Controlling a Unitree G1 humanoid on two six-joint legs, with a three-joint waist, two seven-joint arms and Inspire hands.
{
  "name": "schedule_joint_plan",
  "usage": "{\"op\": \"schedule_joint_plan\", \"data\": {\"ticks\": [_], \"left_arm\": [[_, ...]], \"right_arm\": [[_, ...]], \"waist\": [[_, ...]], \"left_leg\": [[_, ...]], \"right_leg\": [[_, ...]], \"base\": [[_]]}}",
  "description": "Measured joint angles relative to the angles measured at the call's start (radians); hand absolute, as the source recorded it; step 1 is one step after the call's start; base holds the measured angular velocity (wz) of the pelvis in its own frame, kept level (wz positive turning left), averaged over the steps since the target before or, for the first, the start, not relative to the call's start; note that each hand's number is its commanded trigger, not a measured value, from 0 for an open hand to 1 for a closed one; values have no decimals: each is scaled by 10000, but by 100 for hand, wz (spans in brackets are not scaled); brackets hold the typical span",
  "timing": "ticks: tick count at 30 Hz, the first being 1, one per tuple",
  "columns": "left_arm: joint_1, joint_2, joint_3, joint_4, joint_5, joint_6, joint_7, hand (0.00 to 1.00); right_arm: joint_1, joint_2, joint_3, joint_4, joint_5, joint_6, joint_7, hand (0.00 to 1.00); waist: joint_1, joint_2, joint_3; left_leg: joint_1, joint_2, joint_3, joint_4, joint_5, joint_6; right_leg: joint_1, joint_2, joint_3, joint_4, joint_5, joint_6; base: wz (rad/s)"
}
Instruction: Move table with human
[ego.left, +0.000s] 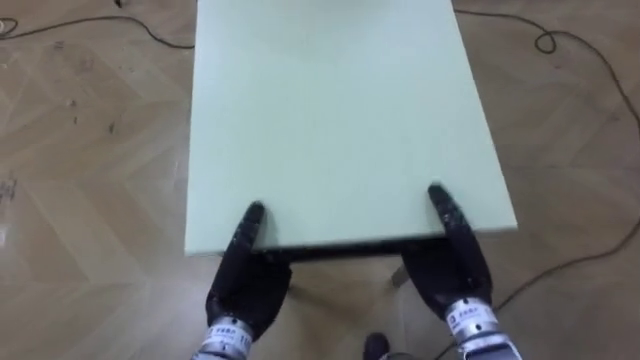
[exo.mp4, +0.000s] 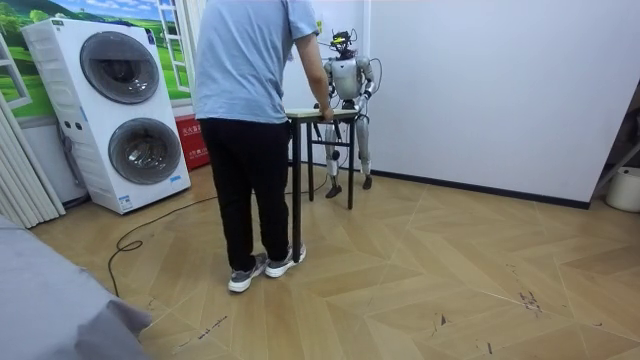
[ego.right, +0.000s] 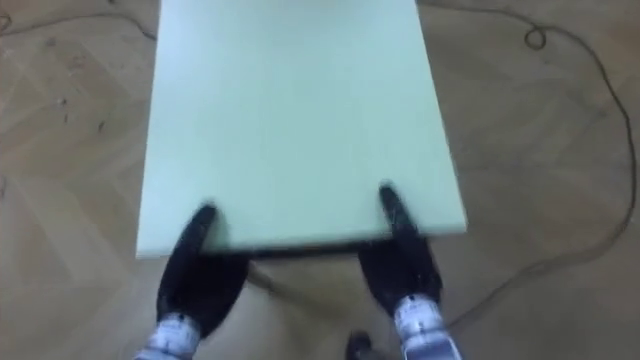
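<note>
Your left hand (ego.left: 245, 285) and right hand (ego.left: 450, 265) grasp the table's (ego.left: 330, 120) near edge, thumbs on top. Keep it level and match the person's (exo.mp4: 245, 100) pace.

The robot stands at one end of the table (ego.left: 330, 110), a person (exo.mp4: 245, 100) at the opposite end. At the robot's end, the left hand (ego.left: 245, 285) and right hand (ego.left: 455, 265) clasp the table's edge near either corner, thumbs on top. Two stacked washing machines (exo.mp4: 120, 110) stand off to one side of the table, at the room view's left.
</note>
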Motion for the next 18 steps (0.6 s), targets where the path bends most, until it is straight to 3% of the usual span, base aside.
{"op": "schedule_joint_plan", "data": {"ticks": [2,5,6,7,8,9,10,11,12,13,15,16,18], "left_arm": [[-57,-2,28,319,-5,-3,0,100],[-85,-6,-10,424,-63,7,0,100],[-85,-18,-29,420,-72,10,0,100],[-84,-68,-44,435,-78,20,0,100],[-83,-74,-50,436,-89,22,1,100],[-93,-93,-106,512,-101,90,27,100],[-95,-72,-237,542,-57,143,118,100],[-94,-32,-317,541,-5,159,121,100],[-83,32,-367,540,56,182,120,100],[-64,39,-354,536,74,196,120,100],[-65,12,-304,515,127,221,120,100],[-64,6,-284,477,183,235,120,100],[-66,81,-137,278,248,258,121,100]], "right_arm": [[0,96,-6,258,-31,98,2,100],[27,119,-20,316,-42,169,1,100],[33,106,-71,314,-40,208,1,100],[17,53,-161,308,-49,285,1,100],[-9,32,-205,309,-58,339,1,100],[109,13,-265,322,-63,369,-1,100],[415,15,-378,309,-45,365,50,100],[578,84,-406,280,-46,348,112,100],[762,124,-443,233,-6,292,169,100],[789,112,-421,226,31,246,192,100],[766,109,-238,227,149,85,192,100],[734,110,-168,228,193,24,191,100],[634,185,-43,219,247,-54,191,100]], "waist": [[14,-105,-27],[-90,-434,-34],[-89,-567,-71],[-86,-648,-88],[-52,-650,-84],[-116,-578,-46],[-300,-594,-61],[-298,-657,-88],[-210,-702,-99],[-81,-690,-88],[294,-751,-92],[433,-804,-82],[514,-956,-68]], "left_leg": [[-9,-70,176,92,47,90],[-318,-508,606,397,230,403],[-538,-732,759,481,345,581],[-727,-922,940,536,490,790],[-806,-876,1114,551,568,914],[-860,-721,1656,632,673,1003],[-811,-620,2032,534,880,1036],[-798,-624,2206,412,1014,1066],[-764,-628,2539,191,1236,1112],[-790,-637,2749,163,1330,1177],[-893,-665,3088,171,1410,1216],[-984,-679,3165,173,1492,1212],[-1258,-668,3166,170,1676,1174]], "right_leg": [[265,-22,28,-434,385,28],[349,-373,187,-1050,1143,179],[352,-499,353,-1503,1677,319],[374,-532,638,-2027,2385,724],[368,-575,745,-2143,2700,1033],[335,-780,822,-1264,2172,1243],[348,-1135,640,513,645,1253],[384,-1301,595,1411,-34,1259],[702,-1470,582,2638,-991,1270],[1288,-1578,656,3101,-1673,1394],[2319,-1642,1014,2930,-2394,1579],[3000,-1590,1132,2234,-2667,1722],[3378,-1359,1118,879,-2744,1766]], "base": [[-6],[-2],[-17],[-23],[0],[46],[65],[54],[7],[-18],[-48],[-36],[-15]]}}
